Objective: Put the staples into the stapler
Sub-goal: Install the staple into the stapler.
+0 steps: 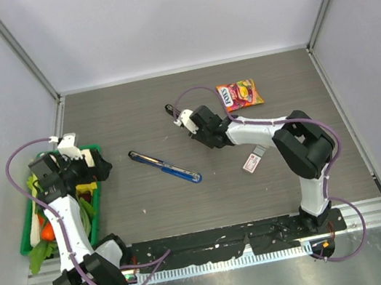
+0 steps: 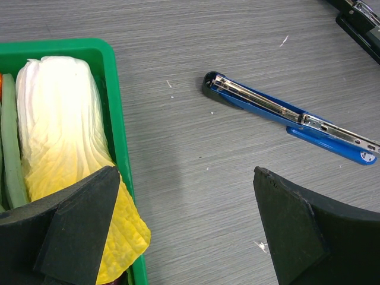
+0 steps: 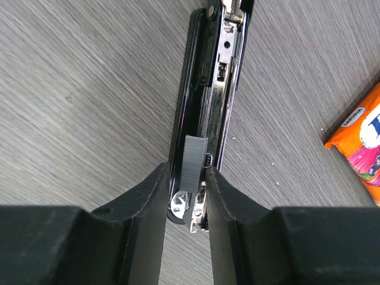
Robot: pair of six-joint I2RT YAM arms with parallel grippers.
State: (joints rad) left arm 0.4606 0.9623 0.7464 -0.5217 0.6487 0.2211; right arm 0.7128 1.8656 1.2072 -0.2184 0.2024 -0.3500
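Observation:
The black stapler (image 3: 205, 71) lies open on the table, its metal magazine facing up. It also shows in the top view (image 1: 169, 108) and at the left wrist view's top right corner (image 2: 359, 24). A short grey strip of staples (image 3: 195, 157) lies along the magazine near its end. My right gripper (image 3: 189, 169) stands over that end with its jaws narrowly apart around the strip. A dark gap shows on the strip's left side, and its right edge is at the right finger. My left gripper (image 2: 184, 225) is wide open and empty over the table beside the basket.
A blue stapler (image 1: 165, 165) lies open mid-table. The small white-and-red staple box (image 1: 252, 162) is right of it. An orange snack bag (image 1: 239, 94) lies behind my right arm. A green basket (image 2: 116, 119) of vegetables with a cabbage (image 2: 65, 130) sits at the left edge.

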